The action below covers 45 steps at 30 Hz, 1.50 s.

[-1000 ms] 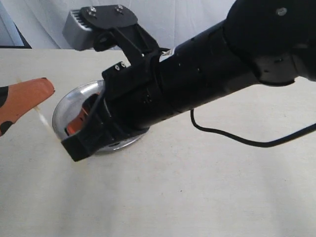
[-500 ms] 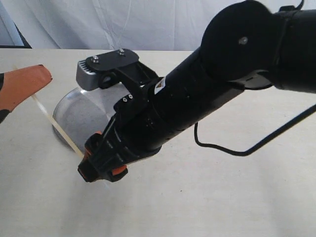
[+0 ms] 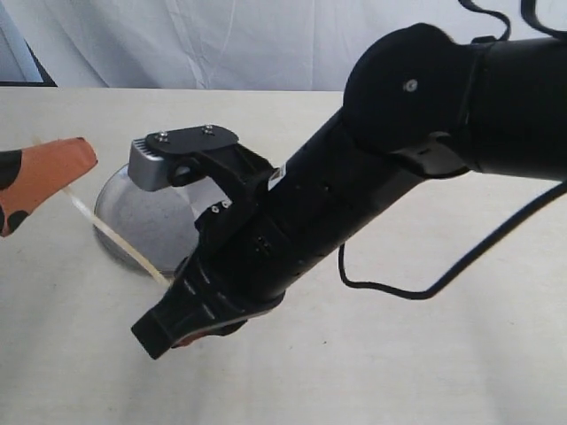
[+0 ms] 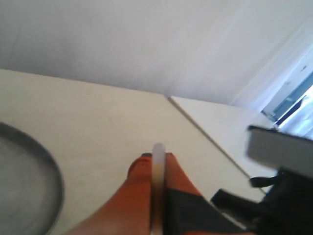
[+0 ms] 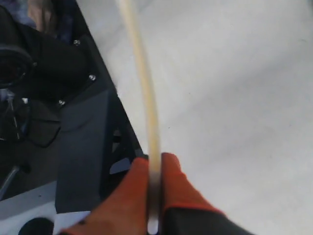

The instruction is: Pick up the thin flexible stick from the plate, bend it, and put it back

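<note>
The thin flexible stick point(image 3: 115, 235), a pale cream strand, hangs in the air in front of the plate point(image 3: 124, 208), a round silver dish. My left gripper point(image 3: 78, 161) is shut on its far left end. In the left wrist view the stick's tip point(image 4: 158, 149) pokes out between the orange fingers of my left gripper point(image 4: 155, 160). My right gripper point(image 3: 180, 297) is shut on the other end, at the plate's near rim. In the right wrist view the stick point(image 5: 143, 78) runs away from my right gripper point(image 5: 154, 162) in a slight curve.
The black right arm point(image 3: 354, 195) reaches across the table and covers the plate's right half. Its cable point(image 3: 416, 288) trails over the beige table point(image 3: 399, 363). A white curtain point(image 3: 221, 44) hangs behind. The plate's rim point(image 4: 51, 171) shows in the left wrist view.
My right gripper has come off the plate toward the table's front, carrying one end of the stick. The stick now spans between both grippers. The left gripper has barely moved.
</note>
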Motion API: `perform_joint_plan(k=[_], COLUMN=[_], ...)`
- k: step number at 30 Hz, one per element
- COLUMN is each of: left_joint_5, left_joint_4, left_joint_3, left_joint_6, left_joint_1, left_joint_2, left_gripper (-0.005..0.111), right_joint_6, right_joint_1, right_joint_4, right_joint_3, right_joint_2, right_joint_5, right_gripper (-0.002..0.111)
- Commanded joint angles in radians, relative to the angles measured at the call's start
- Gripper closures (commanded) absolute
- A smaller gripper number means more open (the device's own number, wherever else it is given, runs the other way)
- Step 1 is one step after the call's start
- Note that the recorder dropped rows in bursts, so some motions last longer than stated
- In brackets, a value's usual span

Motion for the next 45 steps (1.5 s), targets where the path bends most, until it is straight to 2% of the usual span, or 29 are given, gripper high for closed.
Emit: perform_joint_plan(k=[1,7,10,14,18,19,24,28,31,33,34,35,37,38,40,42,43,45], left_joint_5=[0.034,-0.086,-0.188,-0.188,-0.188,-0.179,0.044,0.112,0.113,0.095,0.074,0.021,-0.050,-0.059,-0.041,0.017,0.059,0.174], left_joint_4=[0.161,0.120,0.023,-0.143,-0.171,-0.171,-0.142,-0.008,0.109,0.131,0.117,0.048,-0.073,-0.086,-0.091,-0.087,-0.047,0.095], left_joint_3=[0.001,0.001,0.001,-0.007,-0.051,-0.062,-0.116,-0.129,-0.129,-0.129,-0.129,-0.130,-0.144,-0.157,-0.203,-0.244,-0.261,-0.266], left_joint_6=[-0.007,-0.014,-0.054,-0.093,-0.083,-0.083,-0.044,-0.046,-0.093,-0.119,-0.119,-0.119,-0.119,-0.119,-0.119,-0.114,-0.109,-0.109], left_joint_1=[-0.005,-0.005,-0.005,-0.049,-0.110,-0.124,-0.197,-0.245,-0.278,-0.296,-0.305,-0.322,-0.351,-0.363,-0.398,-0.424,-0.424,-0.424], left_joint_2=[-0.001,-0.001,-0.001,-0.001,-0.001,-0.001,-0.001,0.016,0.038,0.046,0.046,0.046,0.046,0.046,0.046,0.046,0.050,0.058], left_gripper=[0.106,0.106,0.106,0.106,0.106,0.106,0.106,0.106,0.106,0.106,0.106,0.106,0.106,0.106,0.106,0.106,0.106,0.106], right_joint_6=[-0.044,-0.018,0.048,0.145,0.102,0.057,-0.169,-0.185,-0.115,-0.002,0.052,0.189,0.382,0.401,0.396,0.287,0.191,0.085], right_joint_1=[-0.003,-0.003,-0.003,-0.003,-0.001,-0.001,-0.001,-0.001,-0.003,-0.003,-0.003,-0.003,-0.003,-0.003,-0.001,-0.001,-0.001,-0.001], right_joint_4=[0.062,-0.046,-0.138,-0.245,-0.169,-0.122,0.158,0.163,0.057,-0.085,-0.170,-0.344,-0.525,-0.542,-0.510,-0.348,-0.223,-0.091], right_joint_3=[-0.009,-0.009,-0.009,-0.009,-0.009,-0.009,-0.009,-0.009,-0.009,-0.009,-0.009,-0.009,-0.009,-0.009,-0.009,-0.009,-0.009,-0.009], right_joint_2=[-0.116,-0.198,-0.197,-0.153,-0.113,-0.111,-0.152,-0.236,-0.307,-0.347,-0.359,-0.369,-0.358,-0.349,-0.308,-0.254,-0.228,-0.231], right_joint_5=[-0.101,-0.272,-0.301,-0.241,-0.088,-0.049,0.016,-0.065,-0.148,-0.195,-0.203,-0.192,-0.148,-0.137,-0.111,-0.074,-0.045,-0.042], right_gripper=[0.107,0.107,0.109,0.109,0.109,0.109,0.109,0.109,0.109,0.109,0.109,0.109,0.109,0.109,0.109,0.109,0.109,0.109])
